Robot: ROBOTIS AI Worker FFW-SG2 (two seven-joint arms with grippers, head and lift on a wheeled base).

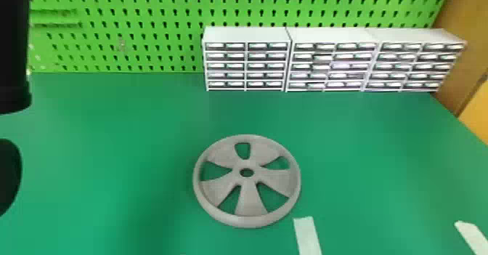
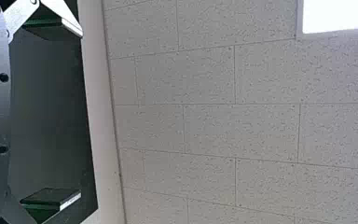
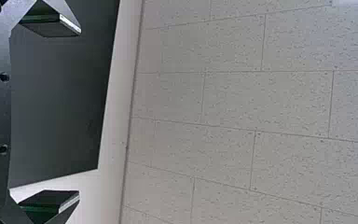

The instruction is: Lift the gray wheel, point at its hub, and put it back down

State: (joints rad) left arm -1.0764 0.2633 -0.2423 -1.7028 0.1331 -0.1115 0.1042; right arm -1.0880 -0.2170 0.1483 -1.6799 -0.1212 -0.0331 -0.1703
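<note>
Okay, closest stuff first: the left end effector (image 2: 74, 114) has its fingers spread wide apart with nothing between them, and the right end effector (image 3: 76, 112) is the same deal, released and holding nothing. In the head view, some black arm parts (image 1: 13, 51) poke in at the left edge, cut off so badly I can't tell which bits they are.

Two white strips (image 1: 307, 236) sit on the green tabletop (image 1: 363, 156), both chopped by the frame, one near the rim of the gray wheel (image 1: 250, 199). The wheel's lying flat in the middle, hub hole and five openings in plain sight, green showing through.

Farther back there's a row of three white drawer cabinets (image 1: 247, 36), then a green pegboard (image 1: 145, 18) with hooks too blurry to make out, plus a brown panel (image 1: 461, 29) off to the right. The wrist views get the speckled ceiling tiles (image 2: 242, 126) instead, and the left one also catches a bright white panel (image 2: 340, 16), cut off at the corner.
</note>
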